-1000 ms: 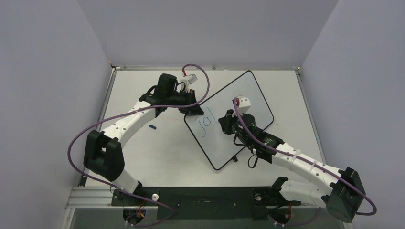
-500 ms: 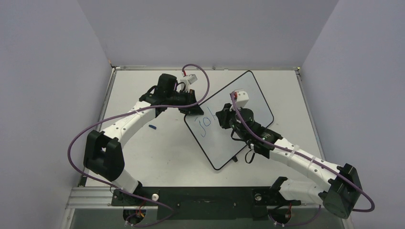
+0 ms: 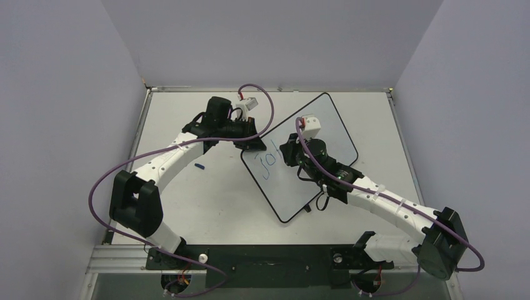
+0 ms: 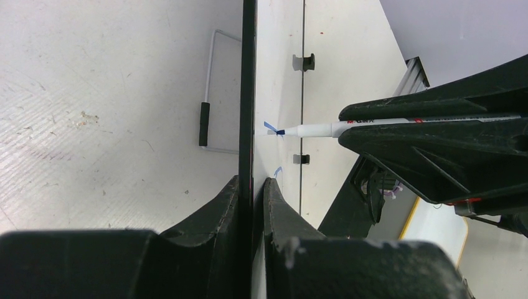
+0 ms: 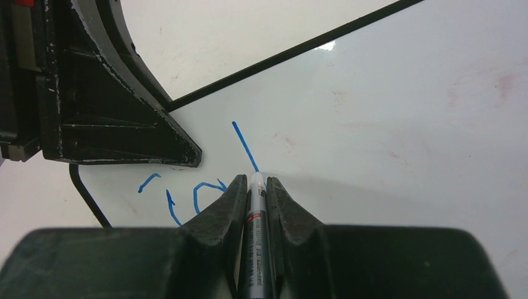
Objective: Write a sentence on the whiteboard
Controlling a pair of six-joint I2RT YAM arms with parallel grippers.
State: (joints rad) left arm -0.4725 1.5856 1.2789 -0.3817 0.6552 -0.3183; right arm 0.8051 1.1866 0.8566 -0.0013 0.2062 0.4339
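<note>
Whiteboard (image 3: 282,195) lies at an angle on the worktop (image 3: 206,206), centre-right of the overhead frame. Left pincer (image 4: 252,184) is clamped on its black edge, up by the board's leftmost corner. Right pincer (image 5: 255,187) is squeezed tight around a marker (image 5: 255,243), tip down on the board right at the end of a long blue stroke. The sentence (image 3: 269,164) is just a few wobbly blue letters on the board's left part, beside the left pincer.
</note>
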